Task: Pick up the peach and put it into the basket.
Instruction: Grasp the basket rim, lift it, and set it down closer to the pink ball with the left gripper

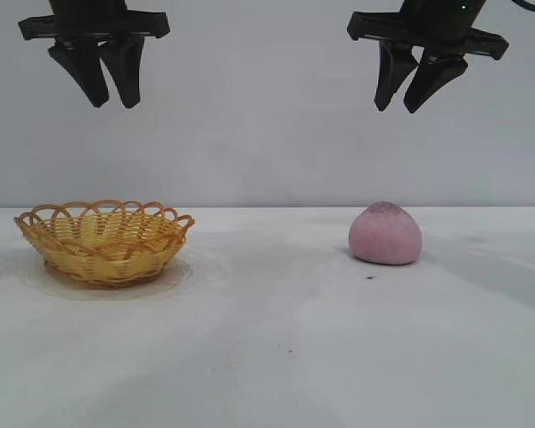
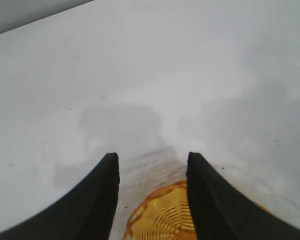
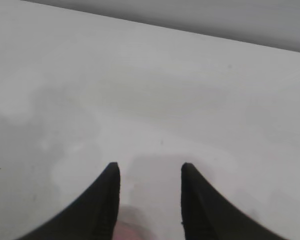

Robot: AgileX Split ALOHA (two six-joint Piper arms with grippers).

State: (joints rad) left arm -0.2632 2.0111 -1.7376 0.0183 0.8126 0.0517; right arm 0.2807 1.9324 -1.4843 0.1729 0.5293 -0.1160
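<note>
The dusty-pink peach (image 1: pixel 386 234) sits on the white table at the right. A sliver of it shows in the right wrist view (image 3: pixel 132 233) between the fingers. The yellow wicker basket (image 1: pixel 104 239) with an orange-brown looped rim stands at the left and is empty; it also shows in the left wrist view (image 2: pixel 162 215). My right gripper (image 1: pixel 401 109) hangs open and empty high above the peach. My left gripper (image 1: pixel 113 105) hangs open and empty high above the basket.
The white table (image 1: pixel 267 339) runs from the grey back wall to the front. A small dark speck (image 1: pixel 371 276) lies just in front of the peach.
</note>
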